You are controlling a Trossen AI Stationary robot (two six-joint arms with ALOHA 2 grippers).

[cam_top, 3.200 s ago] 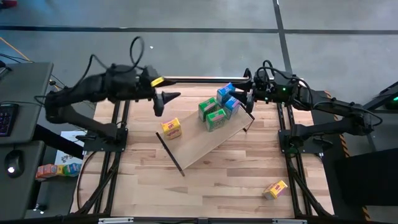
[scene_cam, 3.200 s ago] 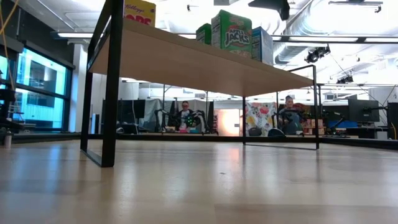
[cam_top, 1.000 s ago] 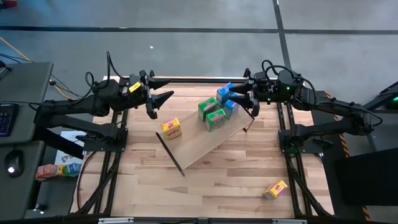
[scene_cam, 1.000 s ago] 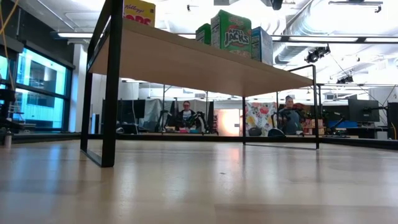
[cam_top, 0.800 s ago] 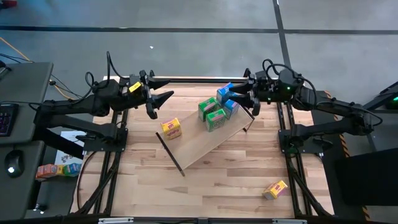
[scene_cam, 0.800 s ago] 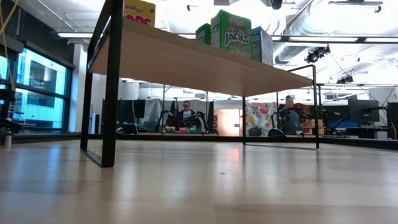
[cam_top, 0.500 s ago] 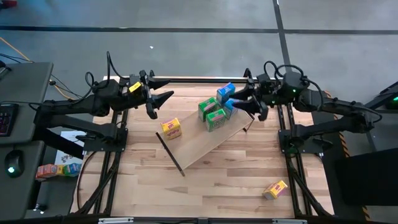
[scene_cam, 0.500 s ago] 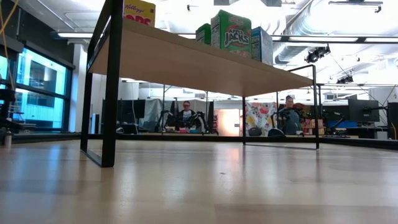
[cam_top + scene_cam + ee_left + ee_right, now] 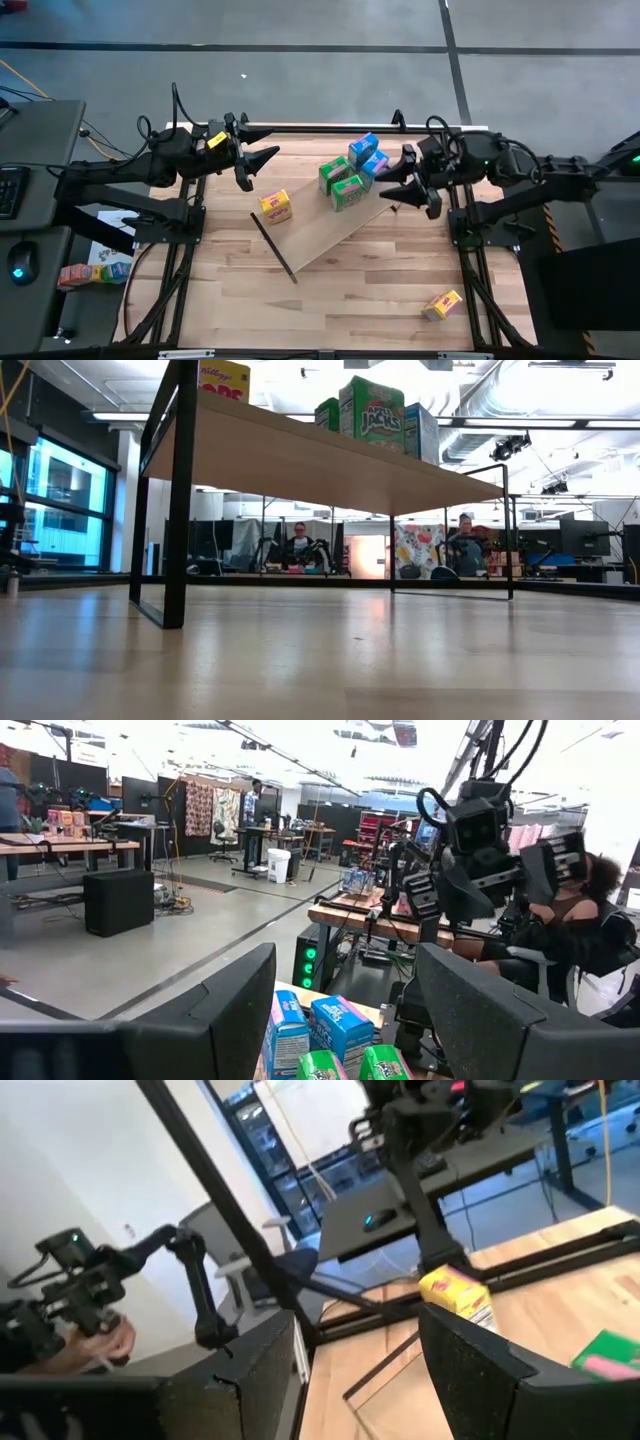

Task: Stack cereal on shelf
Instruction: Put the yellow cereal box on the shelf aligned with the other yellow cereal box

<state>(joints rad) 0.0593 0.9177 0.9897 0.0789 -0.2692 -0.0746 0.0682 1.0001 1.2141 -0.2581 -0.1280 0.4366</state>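
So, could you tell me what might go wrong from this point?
The right gripper, jaws open and empty, hangs close to the blue boxes and the shelf's end bracket; a careless swing might topple the tightly packed cluster with the green boxes. One yellow box lies far off on the table near its front edge, so a poor grasp could push it off. The left gripper waits open near the back-left corner.

Both arms raised, left claw (image 9: 262,160) and right claw (image 9: 392,186) open
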